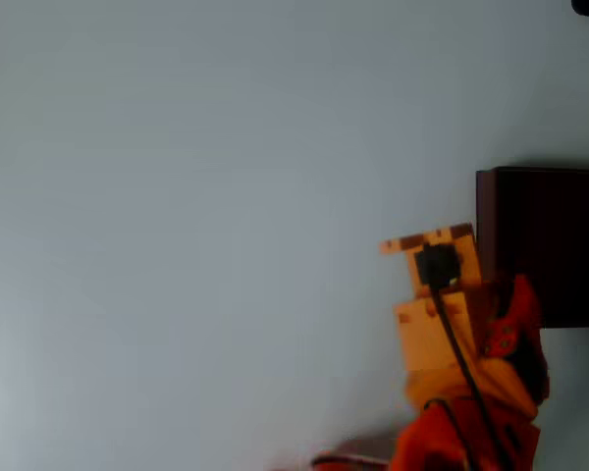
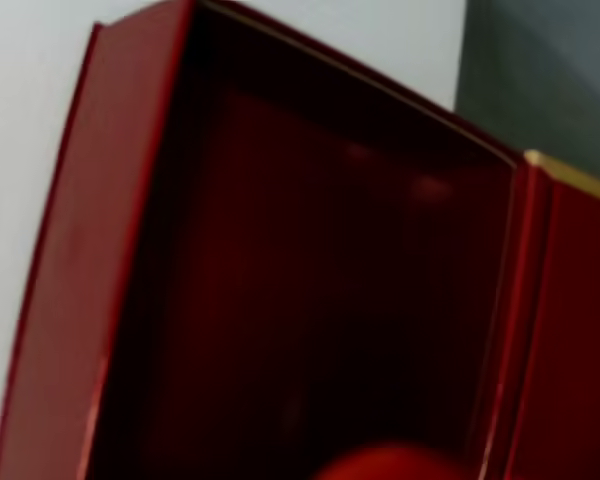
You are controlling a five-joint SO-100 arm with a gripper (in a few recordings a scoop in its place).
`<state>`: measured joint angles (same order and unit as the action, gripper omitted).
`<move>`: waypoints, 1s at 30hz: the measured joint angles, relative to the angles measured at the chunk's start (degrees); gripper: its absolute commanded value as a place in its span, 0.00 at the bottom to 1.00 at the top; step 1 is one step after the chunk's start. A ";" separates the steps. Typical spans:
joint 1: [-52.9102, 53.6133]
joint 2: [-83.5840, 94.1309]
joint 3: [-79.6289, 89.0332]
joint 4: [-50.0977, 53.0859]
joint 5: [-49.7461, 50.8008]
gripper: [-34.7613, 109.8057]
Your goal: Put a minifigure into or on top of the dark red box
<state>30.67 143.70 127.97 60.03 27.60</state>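
Overhead view, one dark red box, one arm

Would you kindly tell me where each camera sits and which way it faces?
Overhead view: fixed above, looking straight down on the pale table; the orange arm with its end effector enters from the bottom right, at the dark red box.
Wrist view: rides on the arm, looking down into the box's dark inside; a blurred red shape sits at the bottom edge.
Shared: the box and table.
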 measured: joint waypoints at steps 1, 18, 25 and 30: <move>0.35 -1.76 0.00 -1.41 -0.62 0.24; 7.56 -39.38 -12.22 -15.29 -4.13 0.24; 9.23 -48.78 -16.70 -15.29 -4.22 0.24; 8.53 -49.13 -17.49 -15.12 -3.87 0.30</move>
<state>39.20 94.57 110.48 44.91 23.73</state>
